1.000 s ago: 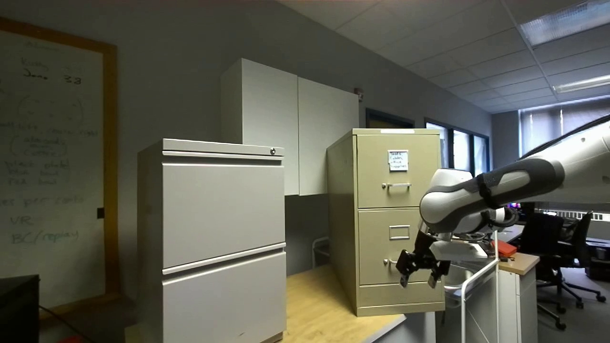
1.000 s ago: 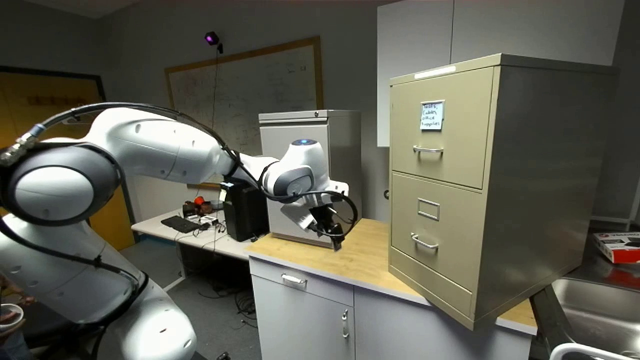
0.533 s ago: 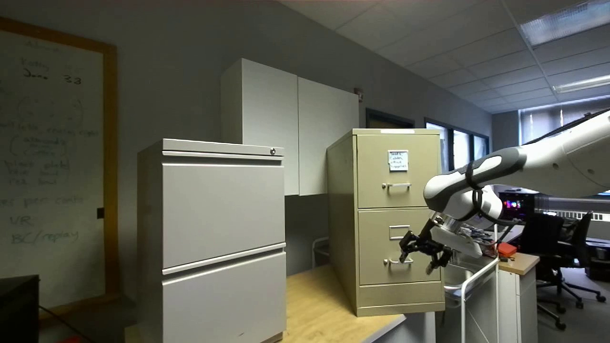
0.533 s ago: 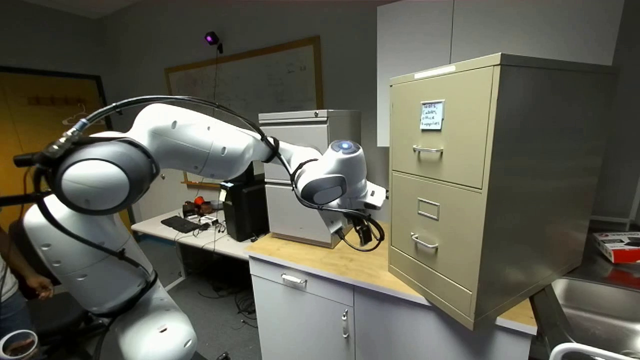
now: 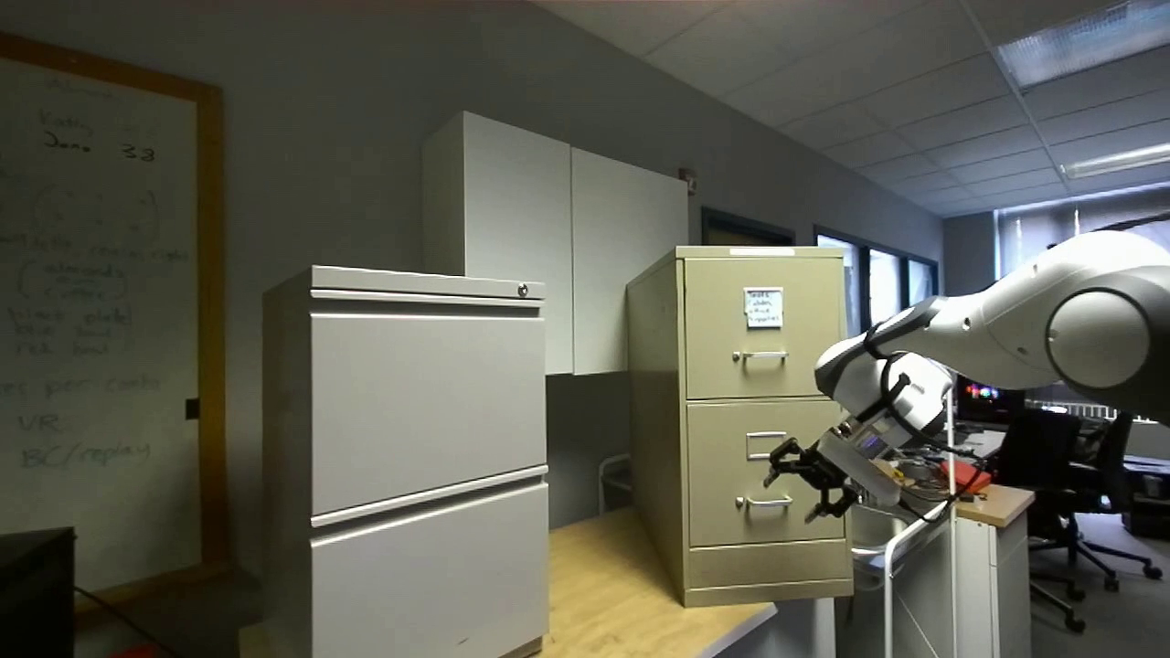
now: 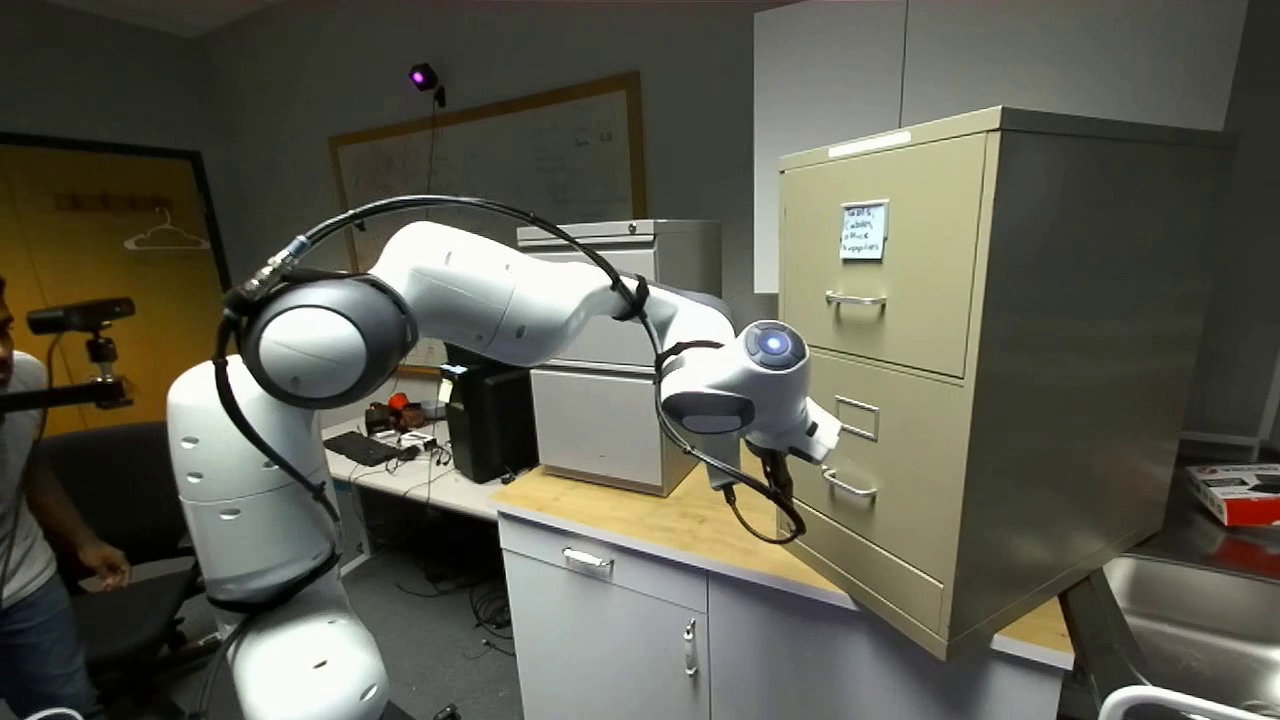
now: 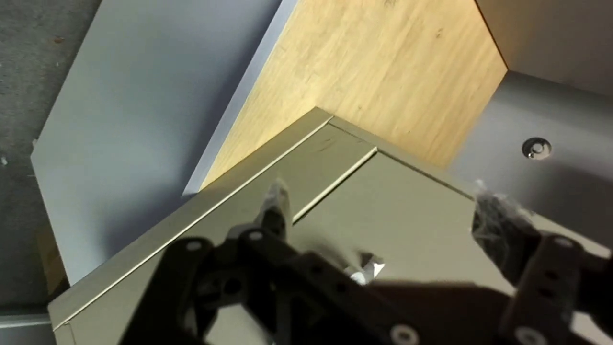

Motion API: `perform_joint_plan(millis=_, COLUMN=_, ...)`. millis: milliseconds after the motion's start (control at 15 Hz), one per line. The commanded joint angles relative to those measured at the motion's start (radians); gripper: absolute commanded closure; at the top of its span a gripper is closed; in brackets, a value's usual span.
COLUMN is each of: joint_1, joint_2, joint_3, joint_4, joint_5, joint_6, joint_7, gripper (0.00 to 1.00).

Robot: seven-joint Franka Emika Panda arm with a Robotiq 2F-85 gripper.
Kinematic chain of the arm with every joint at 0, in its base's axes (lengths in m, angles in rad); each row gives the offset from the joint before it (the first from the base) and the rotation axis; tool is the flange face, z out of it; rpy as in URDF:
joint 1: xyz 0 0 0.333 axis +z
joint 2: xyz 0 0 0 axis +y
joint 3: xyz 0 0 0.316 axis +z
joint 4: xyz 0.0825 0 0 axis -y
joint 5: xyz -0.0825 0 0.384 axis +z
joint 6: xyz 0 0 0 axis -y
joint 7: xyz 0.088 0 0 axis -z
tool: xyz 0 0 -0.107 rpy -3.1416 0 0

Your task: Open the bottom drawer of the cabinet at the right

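The tall tan-beige cabinet (image 5: pixel 656 439) stands on the counter and also shows in an exterior view (image 6: pixel 1080 350). Its bottom drawer (image 5: pixel 717 466) is shut, flush with the frame, with a silvery handle (image 6: pixel 850 482) at its middle. My gripper (image 5: pixel 792 499) is open and tilted, in front of the drawer near the handle. In the wrist view my gripper (image 7: pixel 381 188) has its fingers wide apart with nothing held. The handle (image 7: pixel 366 273) shows there, partly hidden behind the gripper's body. In an exterior view the hand hides most of the gripper.
A pale grey lateral cabinet (image 5: pixel 430 411) stands on the wooden counter (image 6: pixel 660 525) beside the tan cabinet. A sink (image 6: pixel 1190 620) lies on the tan cabinet's far side. A white rail (image 5: pixel 914 530) stands near the arm. A person (image 6: pixel 35 520) is behind the robot.
The arm has moved forward to the tan cabinet. The gripper has moved level toward the handle and tilted, staying open. The drawer has not moved.
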Motion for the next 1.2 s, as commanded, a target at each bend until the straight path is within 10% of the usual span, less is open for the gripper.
perform_joint_plan(millis=0, joint_1=-0.075, joint_2=0.132, joint_3=0.021, joint_4=0.134, joint_5=0.103, joint_6=-0.07, joint_7=-0.014, gripper=0.0)
perform_joint_plan(millis=1133, joint_1=-0.223, joint_2=0.431, joint_3=0.088, joint_4=0.482, joint_5=0.222, joint_6=-0.131, joint_7=0.16, gripper=0.0)
